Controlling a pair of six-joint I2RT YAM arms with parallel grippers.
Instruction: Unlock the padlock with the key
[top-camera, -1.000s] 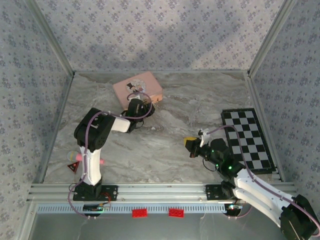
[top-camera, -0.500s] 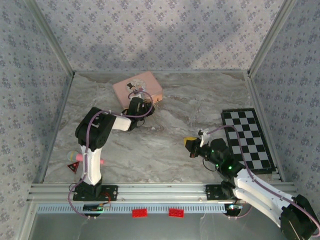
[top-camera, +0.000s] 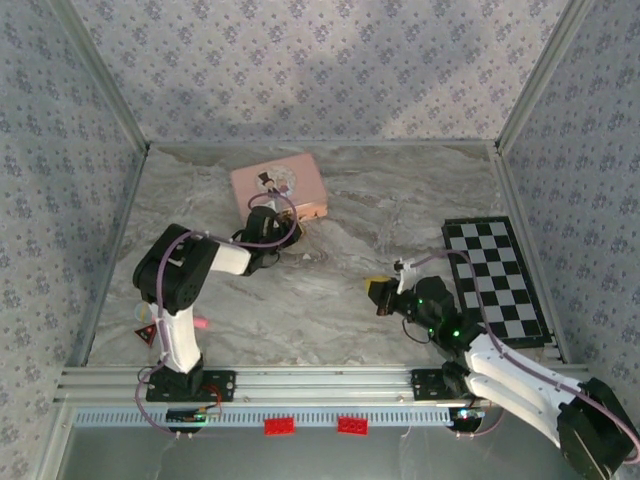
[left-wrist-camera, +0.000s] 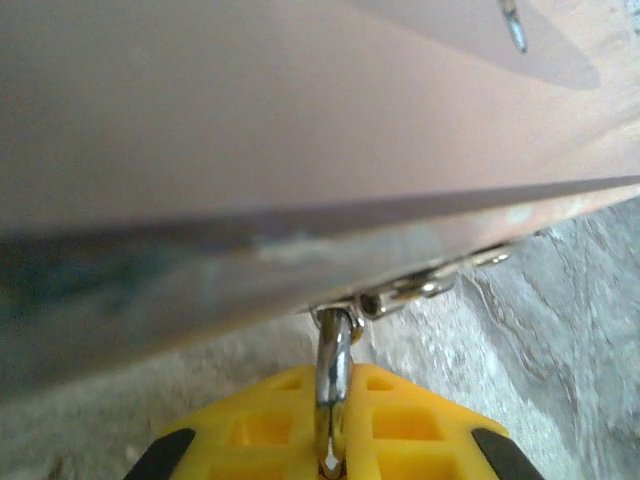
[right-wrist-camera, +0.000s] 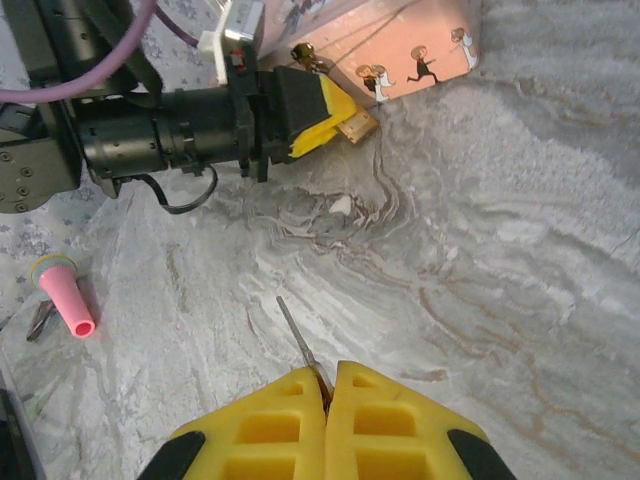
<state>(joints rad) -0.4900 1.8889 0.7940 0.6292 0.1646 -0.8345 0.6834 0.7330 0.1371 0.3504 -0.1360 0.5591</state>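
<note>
Marbled grey tabletop (top-camera: 350, 250) spreads between papered walls (top-camera: 300, 60). Nearest the bases, the right hand (right-wrist-camera: 325, 378) is clenched on the key (right-wrist-camera: 297, 338). The thin blade juts ahead of the yellow fingers (right-wrist-camera: 270, 430), aimed towards the work and well apart from it. Farther off, the left hand (right-wrist-camera: 340, 112) pinches the padlock (right-wrist-camera: 358, 124) by its shackle, seemingly to steady it for the key. Its shackle (left-wrist-camera: 332, 360) hangs threaded through the clasp (left-wrist-camera: 410, 292) on the front edge of the pink box (top-camera: 280, 180) behind.
</note>
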